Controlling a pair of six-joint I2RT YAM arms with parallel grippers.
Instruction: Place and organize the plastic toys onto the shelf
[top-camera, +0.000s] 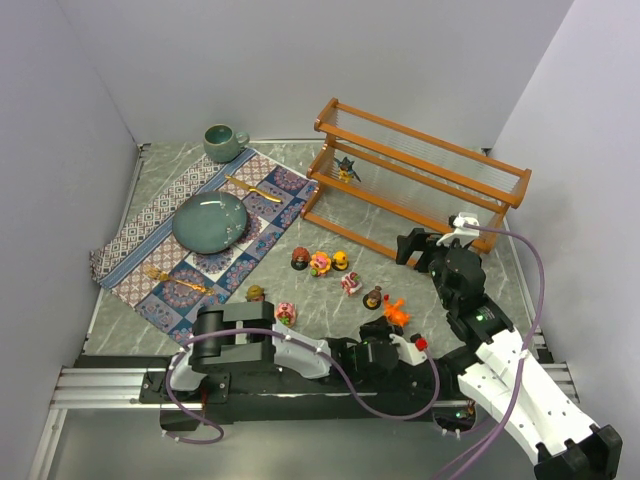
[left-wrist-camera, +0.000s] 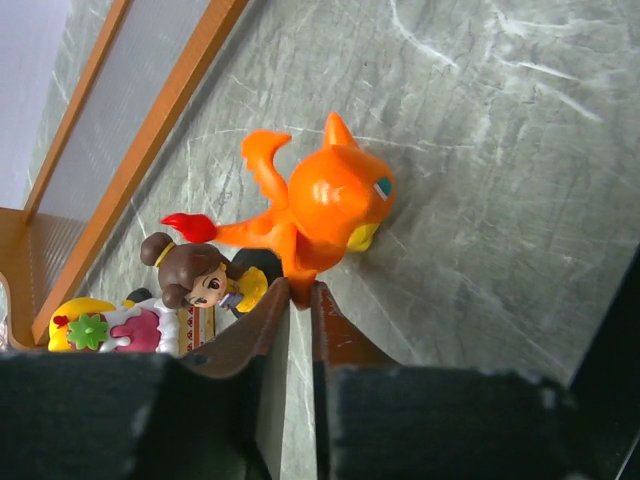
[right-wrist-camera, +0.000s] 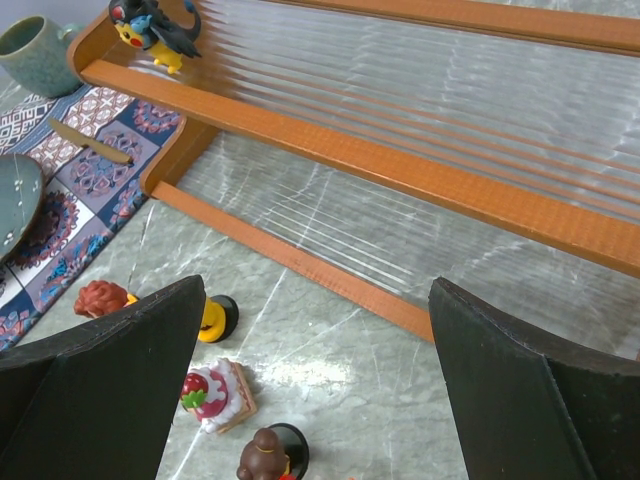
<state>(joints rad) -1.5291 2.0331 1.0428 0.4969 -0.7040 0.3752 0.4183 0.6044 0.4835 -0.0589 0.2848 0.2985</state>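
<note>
An orange toy (left-wrist-camera: 325, 205) with a red-tipped tail lies on the marble table, and my left gripper (left-wrist-camera: 300, 290) is shut on its lower end. From above, that orange toy (top-camera: 396, 313) sits just ahead of the left gripper (top-camera: 392, 328). More plastic toys stand close by: a brown-haired figurine (top-camera: 373, 297), a cake (top-camera: 351, 283), a yellow one (top-camera: 340, 261) and a pink one (top-camera: 285, 313). A dark spiky toy (top-camera: 346, 168) stands on the shelf (top-camera: 420, 170). My right gripper (right-wrist-camera: 318, 290) hovers open and holds nothing before the shelf's (right-wrist-camera: 400, 170) lowest tier.
A patterned mat (top-camera: 160, 240) at the left carries a teal plate (top-camera: 210, 221) and gold cutlery (top-camera: 252, 188). A green mug (top-camera: 223, 142) stands behind it. Grey walls close in on both sides. A small red piece (top-camera: 421, 343) is part of the left arm's wrist.
</note>
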